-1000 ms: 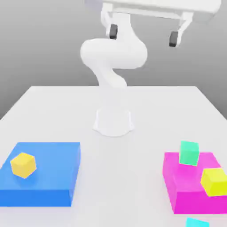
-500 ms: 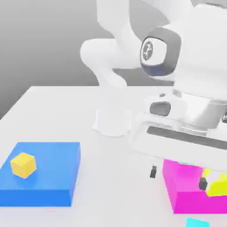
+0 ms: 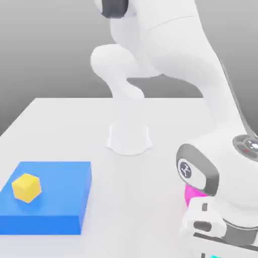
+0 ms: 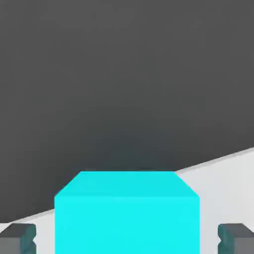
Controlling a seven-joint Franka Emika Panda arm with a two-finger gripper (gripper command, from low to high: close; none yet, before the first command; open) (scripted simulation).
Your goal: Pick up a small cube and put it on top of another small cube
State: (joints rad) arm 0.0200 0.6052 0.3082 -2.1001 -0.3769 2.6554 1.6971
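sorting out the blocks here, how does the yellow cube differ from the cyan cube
The yellow cube sits on top of the blue platform, at the exterior view's left; the cyan cube sits on the white table between the end effector's fingers. The yellow cube stands free with nothing near it; the cyan cube has a dark finger at each side. Both are plain, smooth-faced cubes.

The small cube is plain cyan, its top face a little lighter than its front. The finger pads are dark grey. The arm is white with grey joints. At lower left, a yellow cube lies on a blue block. A magenta block shows at lower right. The table is white.
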